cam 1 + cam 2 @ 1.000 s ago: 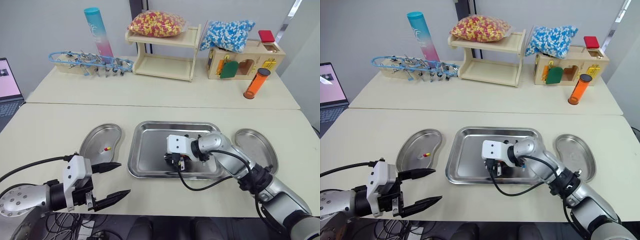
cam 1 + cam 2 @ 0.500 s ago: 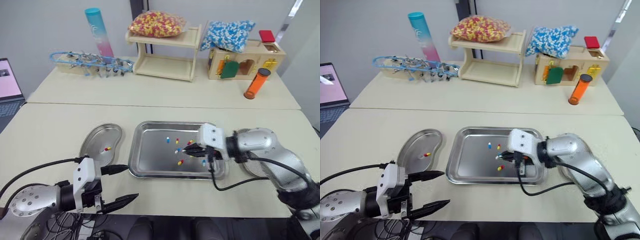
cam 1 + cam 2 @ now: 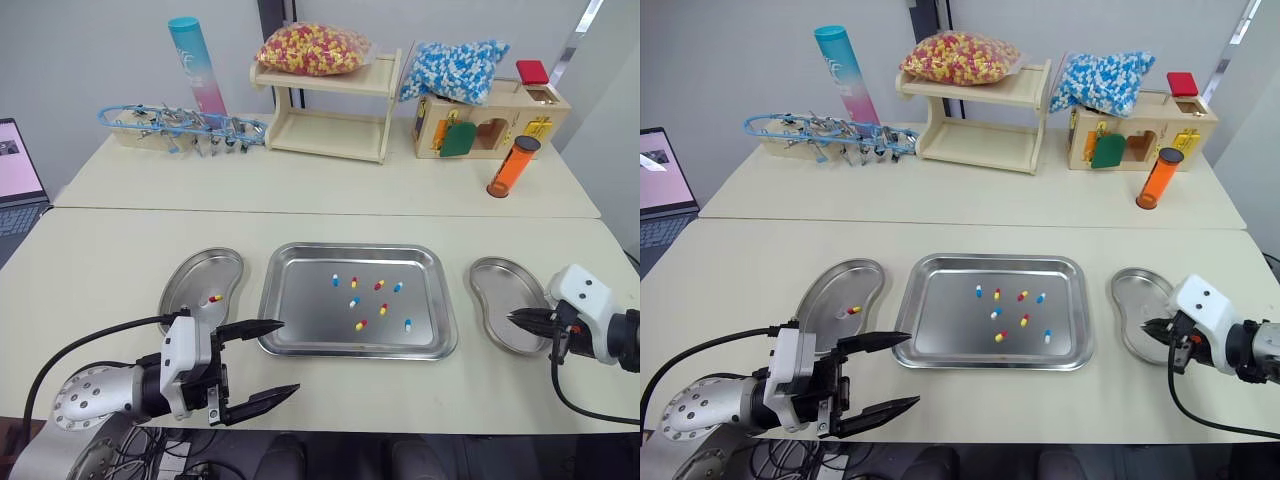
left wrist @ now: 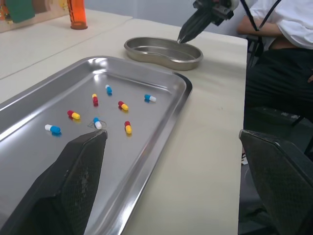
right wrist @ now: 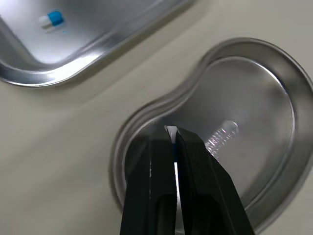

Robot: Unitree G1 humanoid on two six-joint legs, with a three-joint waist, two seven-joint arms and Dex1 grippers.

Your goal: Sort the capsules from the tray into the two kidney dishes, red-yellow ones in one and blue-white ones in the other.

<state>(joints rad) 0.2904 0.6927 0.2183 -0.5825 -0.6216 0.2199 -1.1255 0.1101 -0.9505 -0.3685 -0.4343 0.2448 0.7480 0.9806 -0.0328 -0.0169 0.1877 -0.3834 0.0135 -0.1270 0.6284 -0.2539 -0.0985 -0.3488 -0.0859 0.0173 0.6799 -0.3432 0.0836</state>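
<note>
Capsule (image 5: 169,130), white end visible, is pinched in the closed right end effector (image 3: 513,318), over the right kidney dish (image 3: 497,285); the dish floor lies straight below. Release is judged next. Left end effector (image 3: 289,356) is spread apart at the tray (image 3: 295,310) corner.

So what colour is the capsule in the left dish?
Red-yellow capsule, best in left eye view.

Bright, even light falls from overhead on the pale worktop (image 3: 120,250), leaving only soft, short shadows along the lower edge of the tray (image 3: 300,310). The steel reflects it mildly. A white glint sits mid-frame in the right kidney dish (image 5: 274,98).
</note>
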